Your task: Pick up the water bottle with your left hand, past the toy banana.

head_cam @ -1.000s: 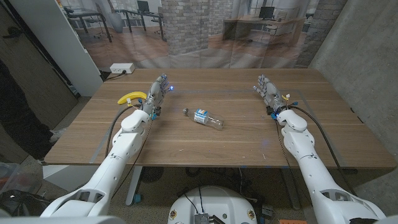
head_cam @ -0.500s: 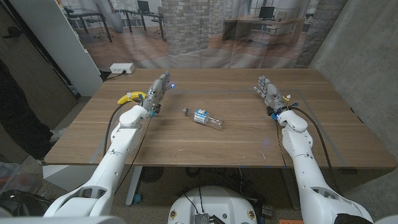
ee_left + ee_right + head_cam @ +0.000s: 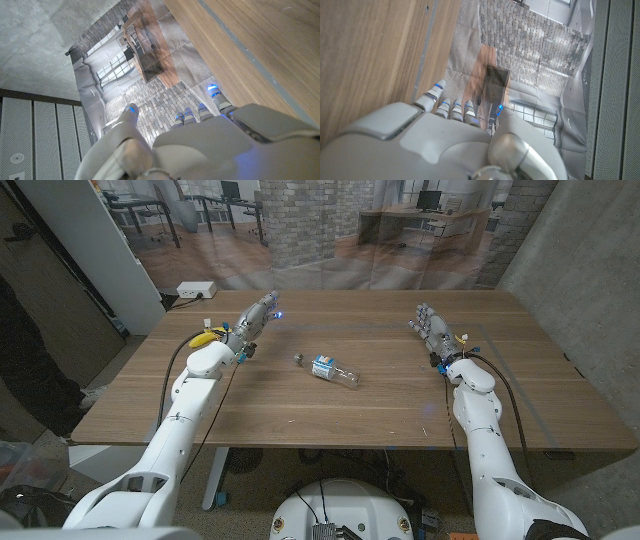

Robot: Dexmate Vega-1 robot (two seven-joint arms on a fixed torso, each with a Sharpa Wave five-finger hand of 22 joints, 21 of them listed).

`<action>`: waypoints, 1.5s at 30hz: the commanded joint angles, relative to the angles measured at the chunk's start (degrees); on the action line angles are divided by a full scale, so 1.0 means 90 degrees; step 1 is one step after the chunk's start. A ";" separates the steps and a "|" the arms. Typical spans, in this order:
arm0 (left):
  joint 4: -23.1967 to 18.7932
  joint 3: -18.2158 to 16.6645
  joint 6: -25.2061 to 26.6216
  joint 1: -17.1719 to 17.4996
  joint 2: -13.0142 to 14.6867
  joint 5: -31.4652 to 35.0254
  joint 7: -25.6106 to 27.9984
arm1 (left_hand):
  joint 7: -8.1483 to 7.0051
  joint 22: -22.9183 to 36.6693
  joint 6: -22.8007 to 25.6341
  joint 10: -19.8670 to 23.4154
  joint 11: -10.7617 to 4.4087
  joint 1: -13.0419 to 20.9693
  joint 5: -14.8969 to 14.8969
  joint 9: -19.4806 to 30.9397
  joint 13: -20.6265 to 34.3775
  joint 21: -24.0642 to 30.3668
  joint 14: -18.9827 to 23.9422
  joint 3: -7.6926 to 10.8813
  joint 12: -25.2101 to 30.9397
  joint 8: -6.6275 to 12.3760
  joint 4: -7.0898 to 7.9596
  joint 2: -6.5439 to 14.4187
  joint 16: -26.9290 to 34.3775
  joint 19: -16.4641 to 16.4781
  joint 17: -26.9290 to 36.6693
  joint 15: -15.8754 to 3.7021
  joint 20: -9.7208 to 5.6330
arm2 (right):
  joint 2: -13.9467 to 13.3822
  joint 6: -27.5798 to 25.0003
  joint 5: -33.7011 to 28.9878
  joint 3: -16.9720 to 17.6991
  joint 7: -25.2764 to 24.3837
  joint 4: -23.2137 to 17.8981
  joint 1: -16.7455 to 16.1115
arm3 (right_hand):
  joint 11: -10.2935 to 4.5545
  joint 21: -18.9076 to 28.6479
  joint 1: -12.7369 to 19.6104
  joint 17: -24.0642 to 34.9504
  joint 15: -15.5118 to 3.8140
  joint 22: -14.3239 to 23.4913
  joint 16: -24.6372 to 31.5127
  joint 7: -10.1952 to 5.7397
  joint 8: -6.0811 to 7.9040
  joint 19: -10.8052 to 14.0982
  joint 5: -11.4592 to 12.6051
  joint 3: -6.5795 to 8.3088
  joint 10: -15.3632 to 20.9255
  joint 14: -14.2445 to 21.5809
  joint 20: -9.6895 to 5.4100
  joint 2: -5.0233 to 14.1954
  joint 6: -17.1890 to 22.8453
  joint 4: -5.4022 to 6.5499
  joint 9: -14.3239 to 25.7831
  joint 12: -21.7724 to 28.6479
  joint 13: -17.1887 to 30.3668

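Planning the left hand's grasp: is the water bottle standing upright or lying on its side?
Lying on its side: the water bottle stretches lengthwise along the table, cap end toward the left hand.

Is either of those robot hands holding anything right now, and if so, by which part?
Nothing is held. The left hand is raised with its fingers apart, beside the toy banana; the right hand is open too. The water bottle lies untouched mid-table.

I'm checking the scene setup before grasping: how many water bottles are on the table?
1. The water bottle lies on its side near the middle of the table, apart from both hands. No others are visible.
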 commanded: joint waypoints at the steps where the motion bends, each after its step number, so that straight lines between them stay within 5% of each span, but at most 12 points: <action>1: -0.0081 0.0007 -0.0122 -0.0152 0.0159 0.0360 -0.0346 | 0.0010 0.0016 -0.0146 -0.0107 0.0055 0.0150 -0.0030 0.0025 0.0036 -0.0039 -0.0261 0.0020 0.0039 0.0025 -0.0111 -0.0014 0.0041 -0.0718 0.0018 0.0051 -0.0056 | 0.0185 0.0038 -0.0168 0.0214 0.0126 -0.0044 0.0008 | 0.0062 0.0043 -0.0018 0.0026 0.0010 0.0019 0.0045 0.0059 0.0037 0.0047 0.0005 0.0055 -0.0009 -0.0036 0.0038 0.0012 0.0029 0.0019 0.0014 0.0052 0.0022; 17: -0.0015 0.0121 -0.0384 -0.0410 0.0377 0.0585 -0.0815 | 0.0051 0.0021 -0.0148 -0.0119 0.0077 0.0325 -0.0068 0.0029 0.0043 -0.0115 -0.0309 0.0018 0.0025 0.0006 -0.0285 -0.0079 -0.0002 -0.0702 0.0021 -0.0038 -0.0275 | 0.0269 0.0049 -0.0210 0.0301 0.0171 -0.0115 -0.0034 | 0.0058 0.0042 -0.0032 0.0024 0.0008 0.0019 0.0046 0.0059 0.0036 0.0047 0.0001 0.0073 -0.0006 -0.0030 0.0036 0.0005 0.0030 0.0010 0.0014 0.0052 0.0022; 45: -0.0564 0.0346 -0.0535 -0.0593 0.0736 0.1277 -0.1063 | 0.0078 0.0023 -0.0089 0.0020 0.0081 0.0546 -0.0081 0.0033 0.0056 -0.0177 -0.0184 -0.0037 0.0070 0.0014 -0.0506 -0.0234 0.0020 -0.0555 0.0018 -0.0045 -0.0237 | 0.0310 0.0116 -0.0154 0.0376 0.0222 -0.0113 -0.0085 | 0.0067 0.0042 -0.0052 0.0023 0.0015 0.0019 0.0044 0.0058 0.0036 0.0048 -0.0005 0.0101 -0.0005 -0.0026 0.0043 -0.0006 0.0031 -0.0005 0.0014 0.0050 0.0022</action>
